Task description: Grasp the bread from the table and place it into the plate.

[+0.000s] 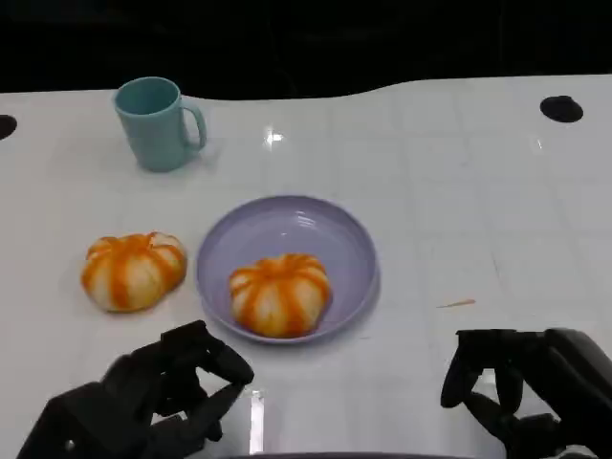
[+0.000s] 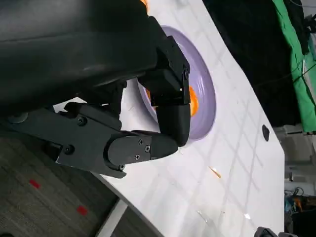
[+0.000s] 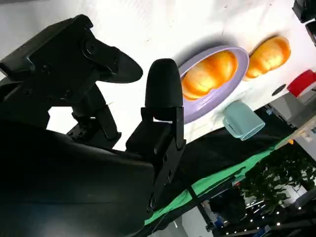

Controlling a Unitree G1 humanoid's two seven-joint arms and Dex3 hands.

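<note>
We keep our left hand (image 1: 163, 392) empty with loosely curled fingers near the table edge. The round orange-and-white striped bread on the table (image 1: 133, 271) looks light and soft, so we would cup its sides gently. Just to its right, the shallow lilac plate (image 1: 330, 225) already holds another bun (image 1: 280, 294), leaving room at the back. Our right hand (image 1: 521, 382) is empty too.

No writing, label, brand or number can be read anywhere; the mug (image 1: 157, 122), the plate (image 1: 330, 232) and the surface (image 1: 459, 191) are plain (all unmarked).
</note>
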